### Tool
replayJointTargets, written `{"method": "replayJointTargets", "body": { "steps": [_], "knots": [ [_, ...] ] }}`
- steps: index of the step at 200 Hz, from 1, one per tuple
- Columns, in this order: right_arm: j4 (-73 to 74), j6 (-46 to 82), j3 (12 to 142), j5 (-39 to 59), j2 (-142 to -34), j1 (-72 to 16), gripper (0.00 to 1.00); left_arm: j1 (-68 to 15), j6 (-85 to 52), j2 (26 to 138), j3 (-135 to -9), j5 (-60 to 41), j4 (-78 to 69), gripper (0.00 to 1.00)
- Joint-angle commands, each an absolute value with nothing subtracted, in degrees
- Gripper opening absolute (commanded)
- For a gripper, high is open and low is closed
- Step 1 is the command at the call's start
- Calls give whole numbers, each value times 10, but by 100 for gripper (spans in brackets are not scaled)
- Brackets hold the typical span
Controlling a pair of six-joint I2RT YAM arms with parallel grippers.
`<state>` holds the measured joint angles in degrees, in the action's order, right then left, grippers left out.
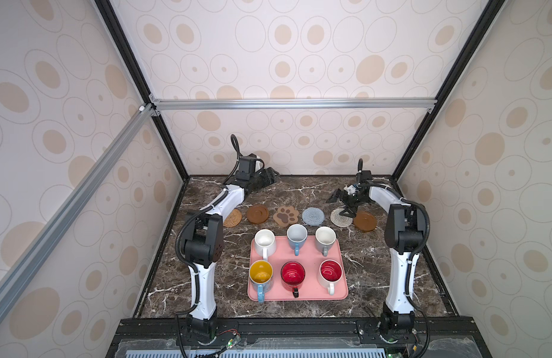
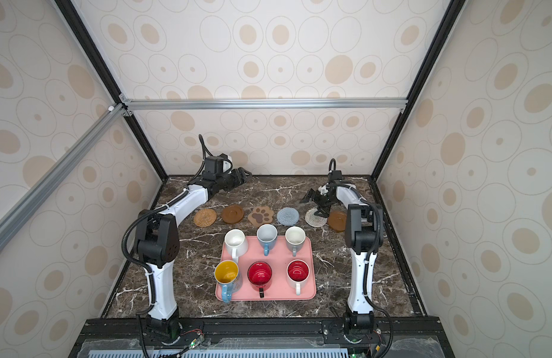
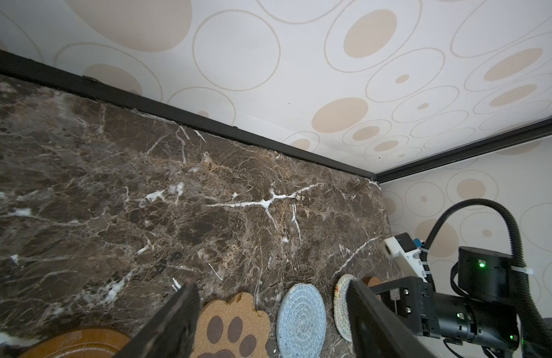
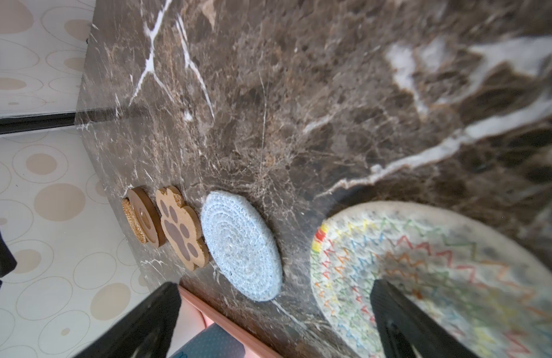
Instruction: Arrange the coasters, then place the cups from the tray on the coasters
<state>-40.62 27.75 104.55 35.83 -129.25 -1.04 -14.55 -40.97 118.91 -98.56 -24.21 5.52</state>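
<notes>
Six coasters (image 1: 286,215) in a row toward the table's (image 1: 299,192) far edge, one per cup (image 1: 264,241). Released and empty: left gripper (image 1: 274,176), right gripper (image 1: 339,206).

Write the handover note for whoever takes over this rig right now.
Left gripper: open, empty, at the table's far edge.
Right gripper: open, empty, above the cream coaster.
Things: six coasters in a row on the table behind the tray; all six cups stand on the tray.
Done: the coasters appear laid out.
Left: move every cup onto a coaster; none is placed yet.
</notes>
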Motion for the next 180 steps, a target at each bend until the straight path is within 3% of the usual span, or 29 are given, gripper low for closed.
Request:
{"method": "replayJointTargets", "body": {
  "steps": [1, 83, 180],
  "knots": [
    [-425, 280, 1068, 364, -1288, -5, 100, -141, -416, 1170, -986, -247, 39, 76],
    [-402, 284, 959, 307, -1192, 56, 100, -141, -421, 1176, -993, -250, 34, 76],
    [-375, 282, 898, 258, -1228, 82, 100, -141, -416, 1169, -995, -247, 51, 76]
  ]
}}
